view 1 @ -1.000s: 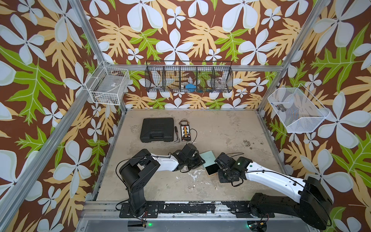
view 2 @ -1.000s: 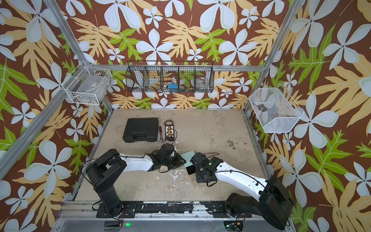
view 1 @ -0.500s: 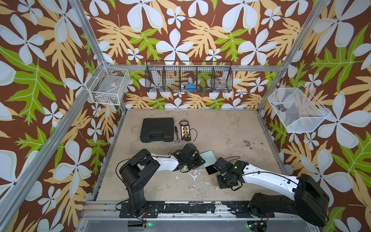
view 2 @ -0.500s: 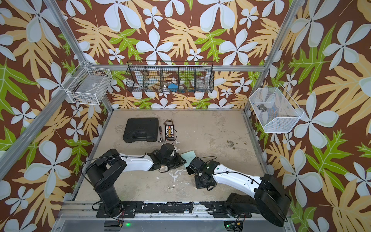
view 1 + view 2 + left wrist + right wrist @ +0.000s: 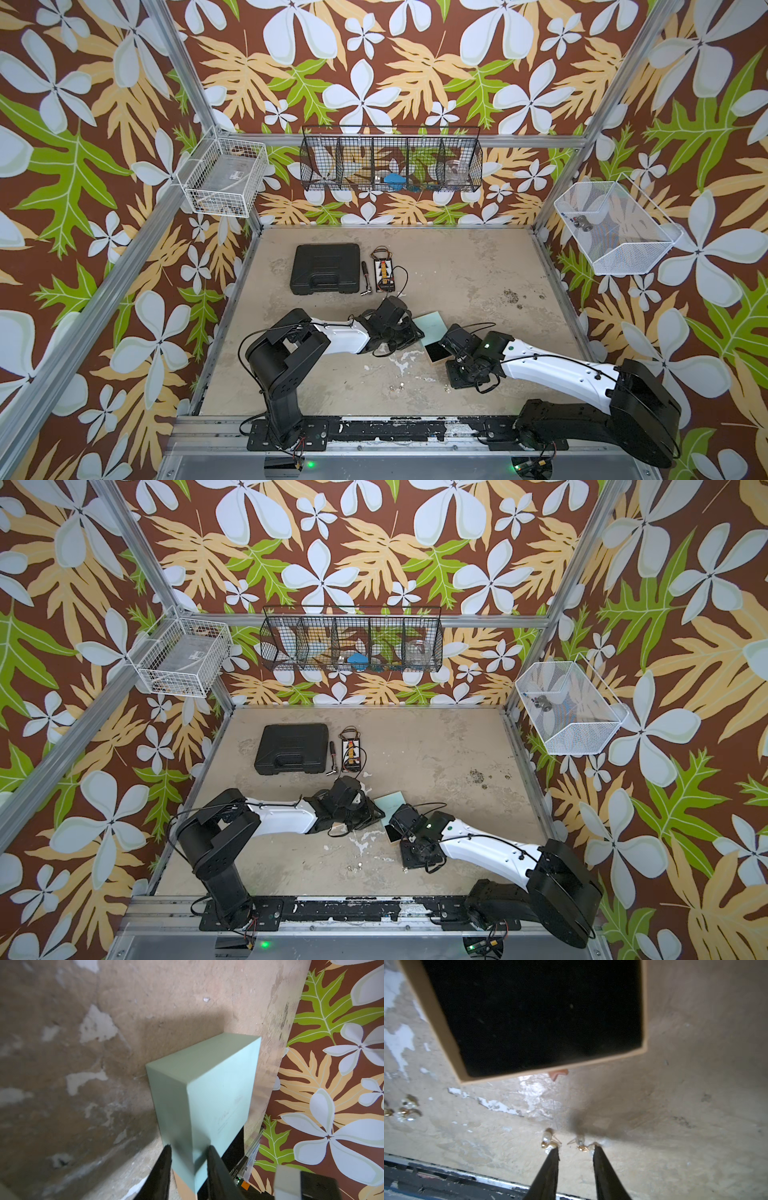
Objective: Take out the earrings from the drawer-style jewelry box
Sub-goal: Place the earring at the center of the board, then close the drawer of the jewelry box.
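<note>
While the left gripper (image 5: 189, 1147) is part open astride a corner of the mint-green jewelry box (image 5: 218, 1095), the drawer (image 5: 508, 1072) sits just beside that box with its black lining bare; can't tell whether its far end is tucked inside. Taking the drawer as the landmark: the right gripper (image 5: 575, 1149) hangs low over the table (image 5: 457, 270) a bit out from the drawer's free rim, jaws parted a narrow way with nothing between them; a pair of earrings (image 5: 548, 1140) lies on the table right at its fingertips (image 5: 551, 1165), one pearly piece by each tip, touching or near enough. A second bunch (image 5: 406, 1108) of the same little pieces lies off past the drawer's corner, apart from that pair; in a top view that bunch (image 5: 396, 387) is only a few glints.

Stuff around: white paint flecks (image 5: 496, 1105) are scattered between the drawer and the earrings; a small pinkish tab (image 5: 558, 1073) pokes out under the drawer's rim; the right arm's wrist and cables crowd one side of the drawer in both top views. A black case (image 5: 325, 269), a small wired board (image 5: 385, 275) and a little tool (image 5: 365, 279) lie well apart from the drawer, beyond the box.

Room-wise, the dark front rail (image 5: 425, 1178) runs close behind the right fingers, opposite the drawer; open tabletop stretches from the drawer toward the right-hand wall.
</note>
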`<control>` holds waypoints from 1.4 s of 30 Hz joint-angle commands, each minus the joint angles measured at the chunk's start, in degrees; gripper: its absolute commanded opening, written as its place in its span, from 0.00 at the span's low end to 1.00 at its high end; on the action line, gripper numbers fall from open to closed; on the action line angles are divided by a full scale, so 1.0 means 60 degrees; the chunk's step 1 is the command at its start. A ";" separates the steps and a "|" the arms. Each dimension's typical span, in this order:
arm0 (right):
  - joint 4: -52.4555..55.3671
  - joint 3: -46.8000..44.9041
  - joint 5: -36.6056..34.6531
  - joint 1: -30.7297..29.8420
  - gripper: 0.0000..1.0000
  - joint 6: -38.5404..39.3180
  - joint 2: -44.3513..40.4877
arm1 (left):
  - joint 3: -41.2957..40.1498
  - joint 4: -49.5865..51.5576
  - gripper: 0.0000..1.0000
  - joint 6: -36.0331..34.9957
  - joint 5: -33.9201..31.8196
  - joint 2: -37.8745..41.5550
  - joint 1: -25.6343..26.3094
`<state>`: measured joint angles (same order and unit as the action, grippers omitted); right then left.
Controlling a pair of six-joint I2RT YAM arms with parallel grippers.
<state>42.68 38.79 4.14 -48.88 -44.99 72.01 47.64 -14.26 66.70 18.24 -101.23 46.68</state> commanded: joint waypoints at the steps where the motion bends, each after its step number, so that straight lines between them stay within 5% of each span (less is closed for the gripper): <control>1: 0.0347 0.0259 -0.0420 -0.0012 0.36 -0.0088 -0.0198 | 0.0115 0.0213 0.34 -0.0203 -0.0067 0.0261 0.0002; 10: -0.0086 0.0016 -0.0945 0.0044 0.35 -0.0004 -0.0953 | 0.0813 0.1464 0.42 -0.0683 -0.1080 0.1297 -0.0001; 17: -0.1476 -0.0715 -0.0961 0.0287 0.32 0.0402 -0.1423 | 0.2300 0.2719 0.37 -0.1771 -0.1764 0.0100 -0.0482; 28: -0.2814 -0.1298 -0.0835 0.0648 0.29 0.0811 -0.0962 | 0.4372 0.3705 0.34 -0.3189 -0.1409 -0.1962 -0.0690; 42: -0.3900 -0.0807 -0.0555 0.0927 0.26 0.1280 0.0166 | 0.4267 0.3363 0.33 -0.3768 -0.0457 -0.2301 -0.0695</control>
<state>21.52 33.26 0.30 -43.48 -38.39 72.18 73.71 6.61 45.25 13.28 -115.09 42.61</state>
